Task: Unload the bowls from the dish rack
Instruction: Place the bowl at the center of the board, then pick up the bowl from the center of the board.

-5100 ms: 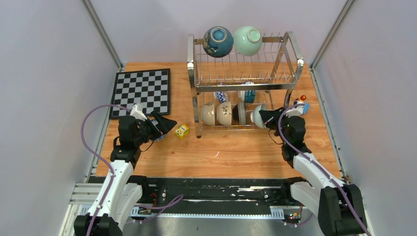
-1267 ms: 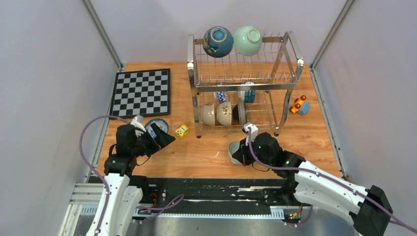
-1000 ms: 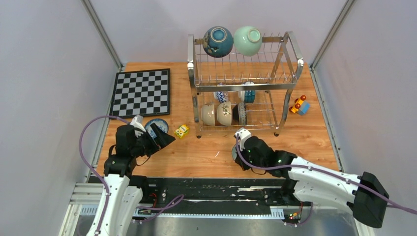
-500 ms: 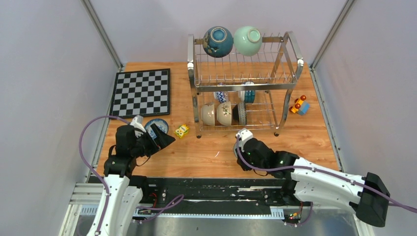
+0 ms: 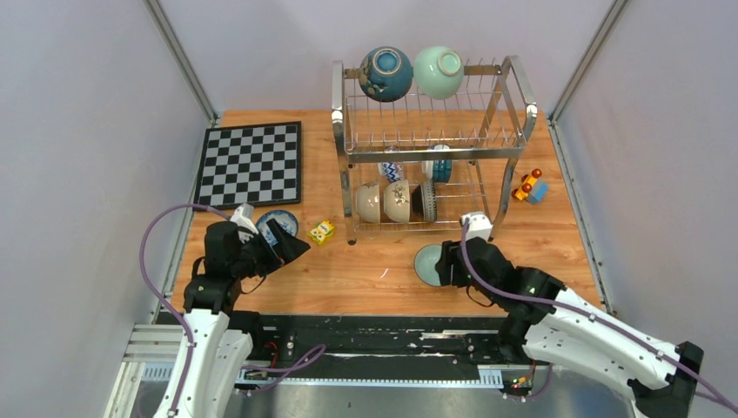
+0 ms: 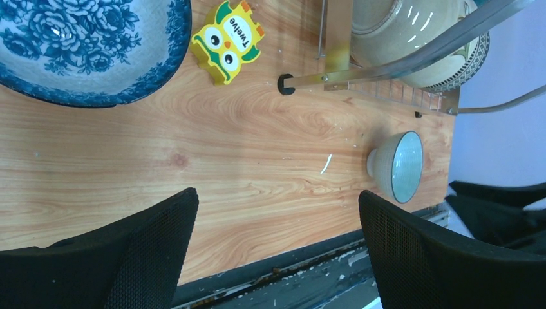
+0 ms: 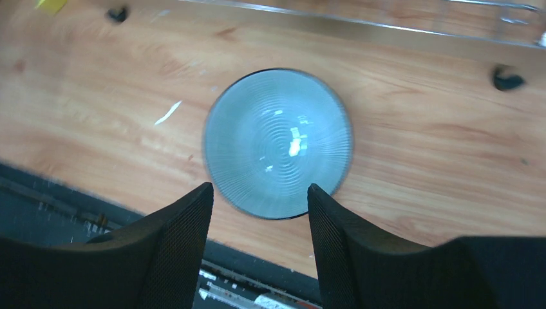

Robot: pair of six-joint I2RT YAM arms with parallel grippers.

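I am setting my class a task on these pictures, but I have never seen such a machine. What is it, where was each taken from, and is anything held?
These are two robot arms at a wooden table, each ending in a two-finger gripper. One picture looks down from above; the other two come from wrist cameras. The dish rack holds bowls on both tiers. On the table lie a chessboard, a yellow block, a toy car, a blue-patterned bowl and a pale blue-green bowl. The left gripper and the right gripper are open; nothing is held.
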